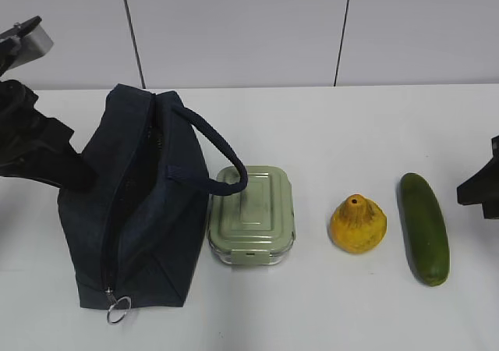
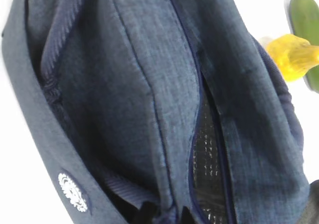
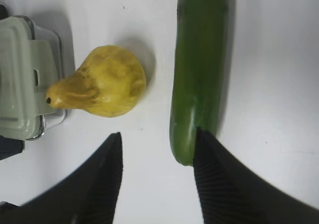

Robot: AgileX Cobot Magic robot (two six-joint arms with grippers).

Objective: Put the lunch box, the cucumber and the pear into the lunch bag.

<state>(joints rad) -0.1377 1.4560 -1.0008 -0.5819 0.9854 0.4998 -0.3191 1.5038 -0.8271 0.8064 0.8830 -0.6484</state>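
Lunch bag (image 1: 136, 203) fabric is crowded by the left gripper (image 2: 162, 215), whose dark fingertips are barely glimpsed at the bottom edge of the left wrist view; whether they are pressed together or pinching the cloth cannot be told. The right gripper (image 3: 157, 179) is seen spread above the white table (image 1: 351, 125), one finger (image 3: 219, 179) overlapping the cucumber (image 3: 199, 64) end, nothing held. The navy bag is shown at the table's left, its zipper parted and its metal ring pull (image 1: 118, 310) lying at the near end. The lunch box (image 1: 252, 214) is set just beside the bag under a looped handle (image 1: 214, 152), followed rightward by the pear (image 1: 358, 224) and then the cucumber.
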